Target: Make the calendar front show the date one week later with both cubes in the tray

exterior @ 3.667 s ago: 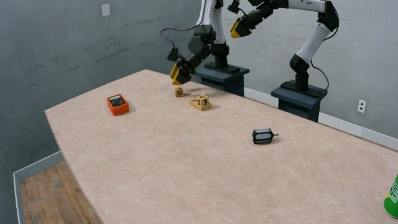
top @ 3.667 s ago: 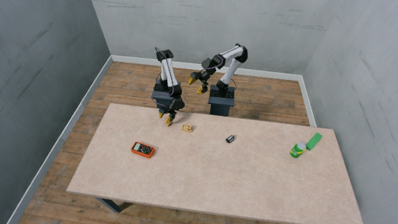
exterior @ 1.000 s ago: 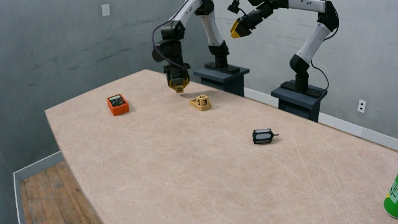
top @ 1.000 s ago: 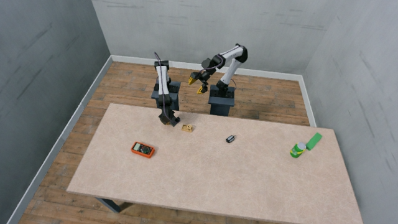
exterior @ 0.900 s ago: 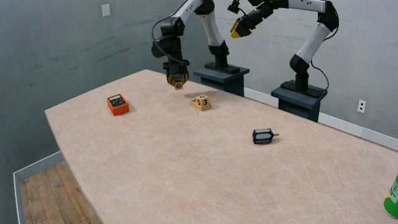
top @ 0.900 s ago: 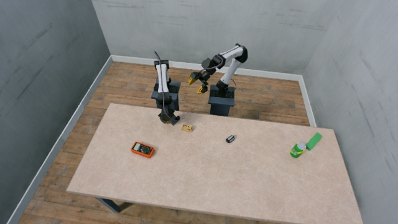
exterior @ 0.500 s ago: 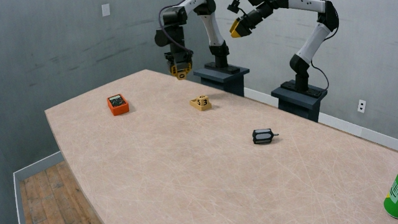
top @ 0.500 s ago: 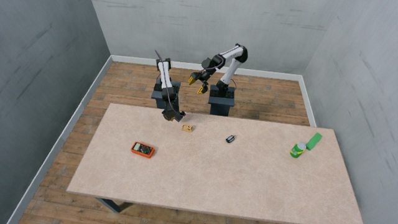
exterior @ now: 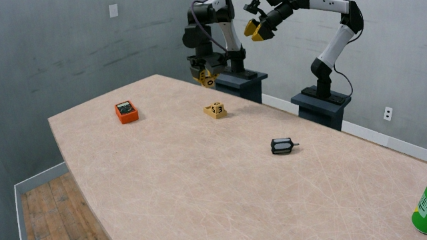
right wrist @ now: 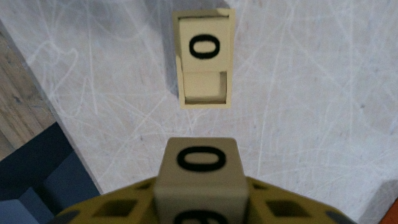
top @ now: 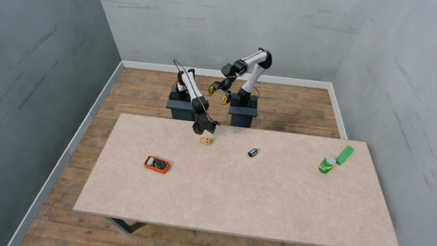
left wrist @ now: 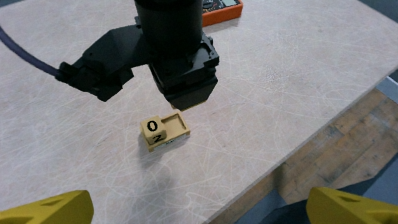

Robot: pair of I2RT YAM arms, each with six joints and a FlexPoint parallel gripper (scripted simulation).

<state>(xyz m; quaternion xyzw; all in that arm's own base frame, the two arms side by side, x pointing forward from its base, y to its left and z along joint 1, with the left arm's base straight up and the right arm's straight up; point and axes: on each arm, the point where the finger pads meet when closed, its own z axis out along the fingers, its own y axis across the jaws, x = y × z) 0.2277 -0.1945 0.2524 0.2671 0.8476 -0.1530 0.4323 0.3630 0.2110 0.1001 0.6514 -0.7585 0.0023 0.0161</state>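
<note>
See a pale table. Find the left gripper wide apart, beyond the table edge; find the right gripper clamped on one cube, raised near the tray. Note an orange multimeter well apart from a green can, with a green block just beside the can. Spot a small dark gadget between multimeter and can. Last, find the calendar tray upright on the table, holding the other cube in one end, zero upward, two on the front.

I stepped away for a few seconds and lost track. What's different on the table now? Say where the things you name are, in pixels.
The right tool [exterior: 207, 80] has grasped the loose cube [exterior: 209, 83] [right wrist: 201, 175], lifted it off the table and brought it nearer the tray [exterior: 207, 111] [right wrist: 230, 90]. The tray, its seated cube [exterior: 217, 107] [left wrist: 153, 129] [right wrist: 205, 60] and the left arm stayed put.
</note>
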